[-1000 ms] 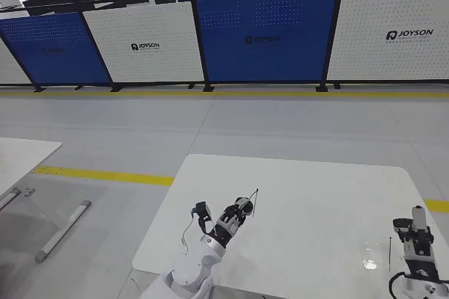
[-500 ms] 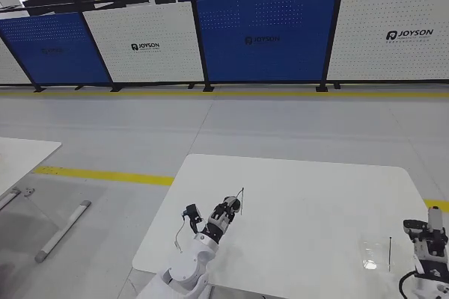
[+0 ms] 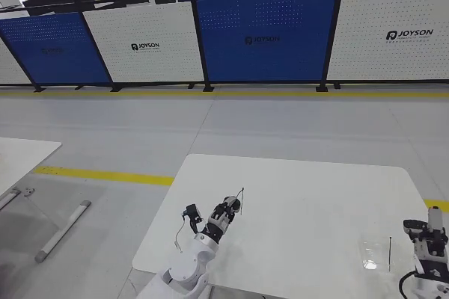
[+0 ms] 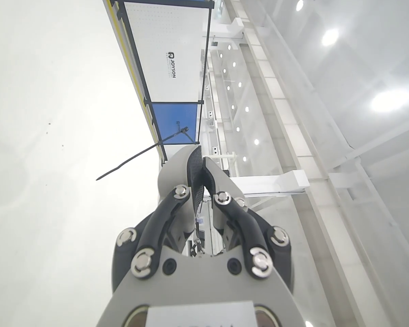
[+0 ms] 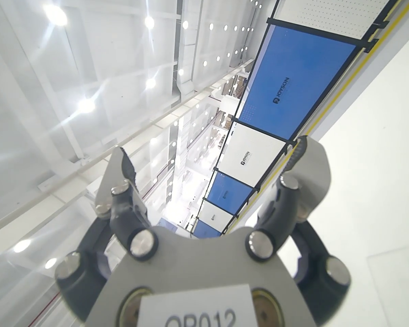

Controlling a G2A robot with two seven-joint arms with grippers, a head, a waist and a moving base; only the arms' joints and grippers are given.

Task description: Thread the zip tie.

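Above the near left part of the white worktop [image 3: 299, 179], the left pincer [image 4: 201, 158] is closed tight on the zip tie [image 4: 139, 153], a thin, black, slightly bowed strip gripped close to its small blocky head, its tapered tail sticking out sideways in the air, clear of the surface. At the near right edge, the right pincer [image 5: 213, 153] points upward with its jaws spread wide and holding nothing, just beside a second black strip [image 3: 390, 253] that lies flat next to a clear plastic sheet [image 3: 370, 253].
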